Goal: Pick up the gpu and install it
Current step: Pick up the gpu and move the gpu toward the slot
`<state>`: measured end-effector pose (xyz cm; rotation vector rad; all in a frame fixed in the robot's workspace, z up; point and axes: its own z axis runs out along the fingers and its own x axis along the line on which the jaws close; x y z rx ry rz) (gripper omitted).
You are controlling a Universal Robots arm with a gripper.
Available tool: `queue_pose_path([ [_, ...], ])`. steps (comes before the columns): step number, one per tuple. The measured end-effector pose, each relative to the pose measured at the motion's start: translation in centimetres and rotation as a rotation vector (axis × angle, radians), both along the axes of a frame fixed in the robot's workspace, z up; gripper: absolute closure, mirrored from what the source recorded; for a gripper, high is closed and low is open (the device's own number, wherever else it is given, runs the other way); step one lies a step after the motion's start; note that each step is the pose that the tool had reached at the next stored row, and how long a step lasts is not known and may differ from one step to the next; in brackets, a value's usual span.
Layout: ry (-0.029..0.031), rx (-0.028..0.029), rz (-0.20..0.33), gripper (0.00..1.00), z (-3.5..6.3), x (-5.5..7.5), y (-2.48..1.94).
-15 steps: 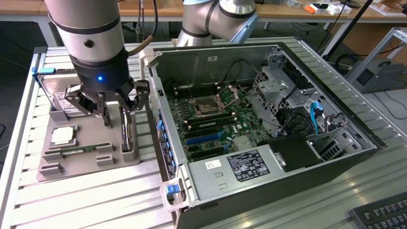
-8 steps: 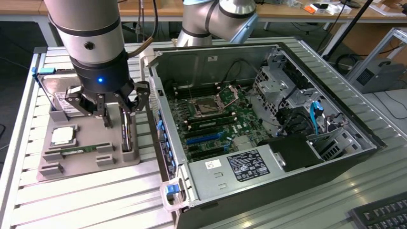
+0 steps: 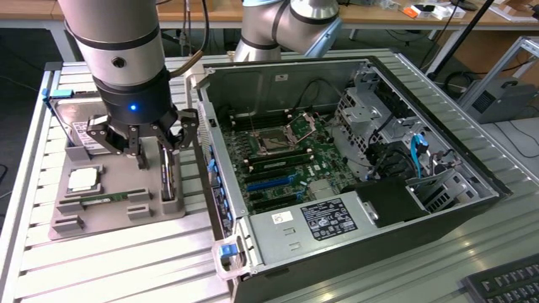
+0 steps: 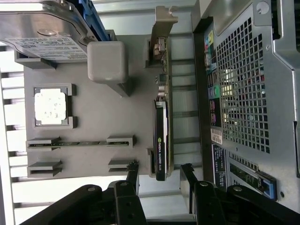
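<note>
GPU [image 4: 161, 136]: one, standing on edge in slot at grey tray [image 4: 93, 117] side nearest PC case [image 3: 354, 158]. Claw [image 4: 159, 165] open, one finger either side of GPU's end, gaps visible. Tray also holds one hard drive [image 4: 42, 37], one CPU [image 4: 49, 105], one RAM stick [image 4: 79, 143]. Slatted metal table [image 3: 110, 265]. Wooden desks [image 3: 379, 16] far behind. One keyboard [image 3: 505, 287] at exterior view's near right.

gpu [image 4: 161, 140] shroud edge: "NVIDIA QUADRO"; other labels illegible.
</note>
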<state>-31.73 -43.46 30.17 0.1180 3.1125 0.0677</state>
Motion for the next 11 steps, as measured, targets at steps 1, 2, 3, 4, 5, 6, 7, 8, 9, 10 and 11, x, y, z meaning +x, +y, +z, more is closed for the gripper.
queue_pose_path([
  [1,0.0,0.0,0.0,0.52,-0.02,0.0,-0.01],
  [2,0.0,-0.0001,0.0,0.52,-0.03,0.0,-0.02],
  [3,0.0001,-0.0001,0.0,0.52,-0.05,0.0,-0.04],
  [4,0.0,0.0,0.0,0.52,-0.09,0.0,-0.06],
  [5,0.0,-0.0001,0.0,0.52,-0.1,0.0,-0.07],
  [6,0.0,-0.0001,0.0,0.52,-0.12,0.0,-0.08],
  [7,0.0001,-0.0001,0.0,0.52,-0.14,0.0,-0.09],
  [8,0.0,-0.0001,0.0,0.52,-0.16,0.0,-0.1],
  [9,0.0,-0.0001,0.0,0.52,-0.18,0.0,-0.11],
  [10,0.0,-0.0001,0.0,0.52,-0.2,0.0,-0.12],
  [11,0.0,0.0,0.0,0.52,-0.22,0.0,-0.13],
])
